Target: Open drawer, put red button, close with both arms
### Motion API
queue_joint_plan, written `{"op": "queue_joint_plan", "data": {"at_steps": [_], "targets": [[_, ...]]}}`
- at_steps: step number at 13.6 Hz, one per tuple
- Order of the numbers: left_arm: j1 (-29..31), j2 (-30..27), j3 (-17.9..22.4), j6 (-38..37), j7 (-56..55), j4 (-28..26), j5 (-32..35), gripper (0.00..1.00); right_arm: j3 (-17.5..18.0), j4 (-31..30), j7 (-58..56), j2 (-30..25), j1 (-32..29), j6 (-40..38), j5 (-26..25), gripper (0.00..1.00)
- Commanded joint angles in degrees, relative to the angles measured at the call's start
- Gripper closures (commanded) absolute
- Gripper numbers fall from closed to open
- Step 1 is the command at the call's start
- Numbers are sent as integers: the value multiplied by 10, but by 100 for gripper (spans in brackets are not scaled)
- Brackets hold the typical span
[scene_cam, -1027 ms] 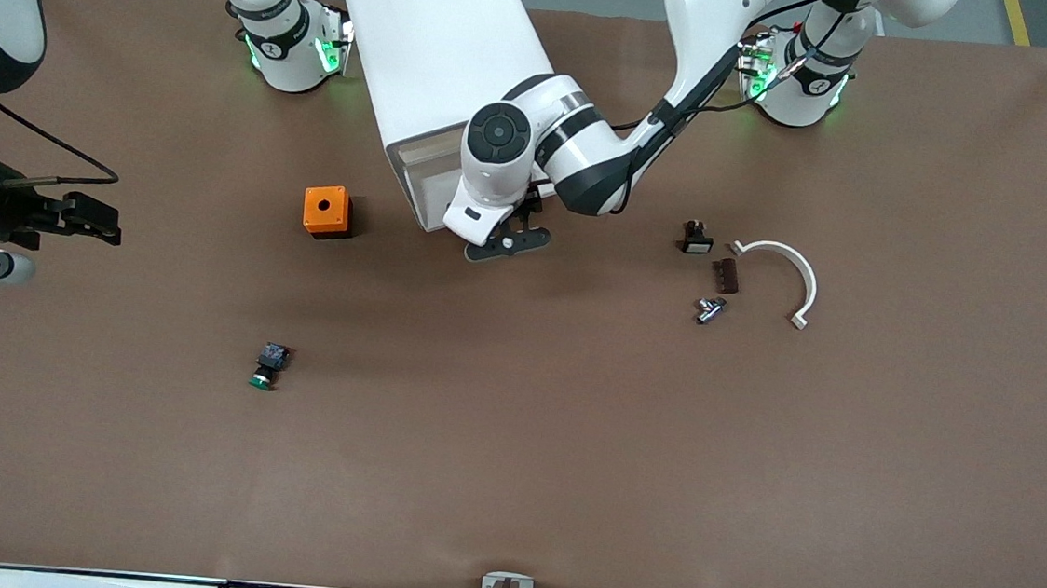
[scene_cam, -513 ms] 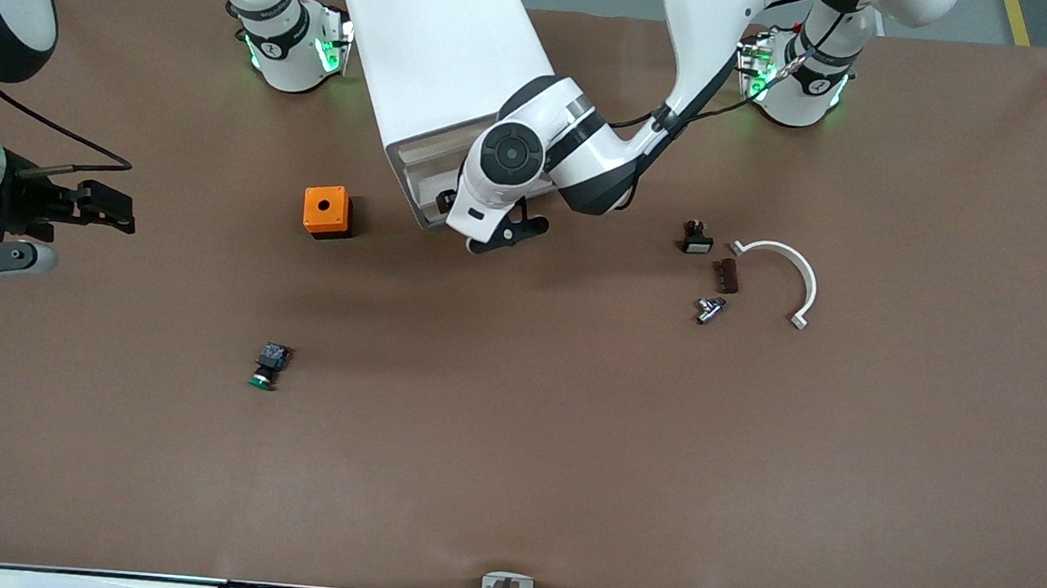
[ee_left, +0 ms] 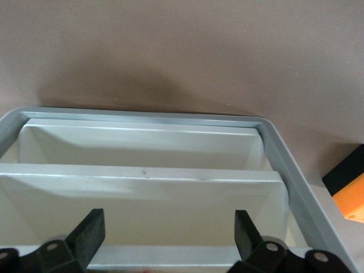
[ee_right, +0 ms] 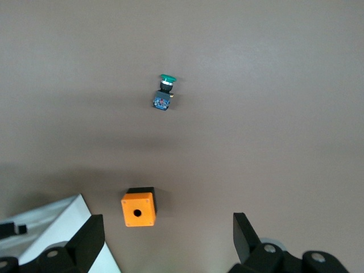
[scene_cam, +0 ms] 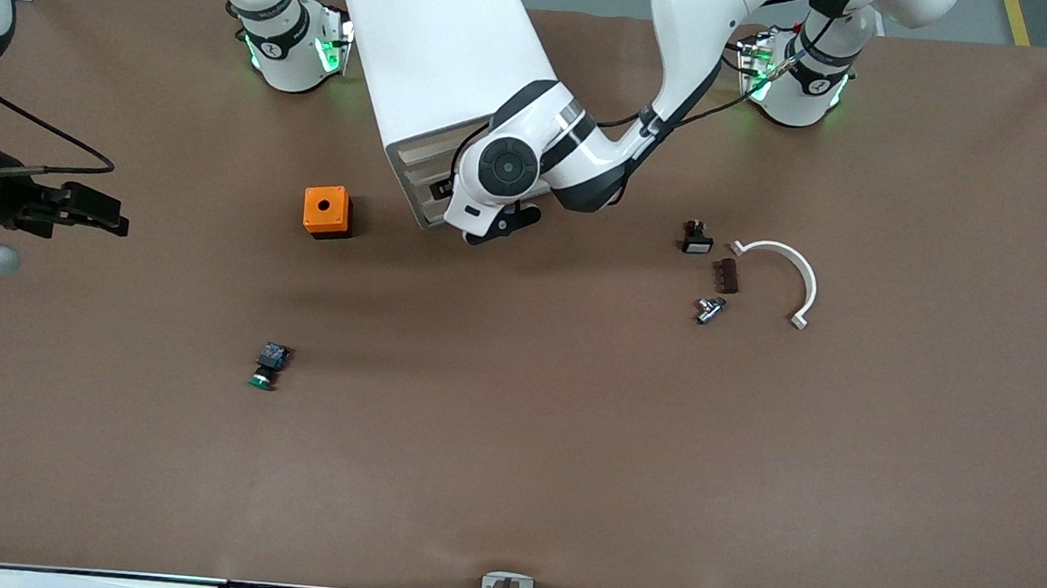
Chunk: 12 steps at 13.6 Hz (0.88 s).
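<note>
Drawer at the top of the white cabinet sits in the upper middle of the front frame, and from these views we cannot tell whether it is pulled out at all. We see the left arm reaching across from its base to the cabinet's front. The left tool is right at the stacked drawer fronts, its fingers spread wide with nothing between them. We see the right tool at the edge of the front frame, hanging in the air over the desk at the right arm's end. Its fingers are spread too and hold nothing. An orange box with a hole stands on the desk beside the cabinet, toward the right arm's end. A green-capped switch lies lower in the frame, nearer to the front camera than that box. Toward the left arm's end we see a white curved piece with a few small dark parts just beside it.
</note>
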Motion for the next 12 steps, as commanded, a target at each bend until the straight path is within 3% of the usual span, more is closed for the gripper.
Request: {"op": "queue_joint_plan", "data": {"at_steps": [1, 4, 6, 12], "targets": [[-3, -4, 1, -3, 1, 3, -16, 0, 3, -3, 58, -12, 12, -3, 4, 0], [0, -12, 8, -2, 1, 5, -3, 0, 3, -5, 62, -19, 39, 5, 4, 0], [8, -35, 9, -2, 0, 6, 44, 0, 3, -5, 63, -19, 53, 9, 4, 0], [98, -92, 9, -2, 2, 10, 55, 1, 3, -5, 62, -20, 70, 9, 3, 0]]}}
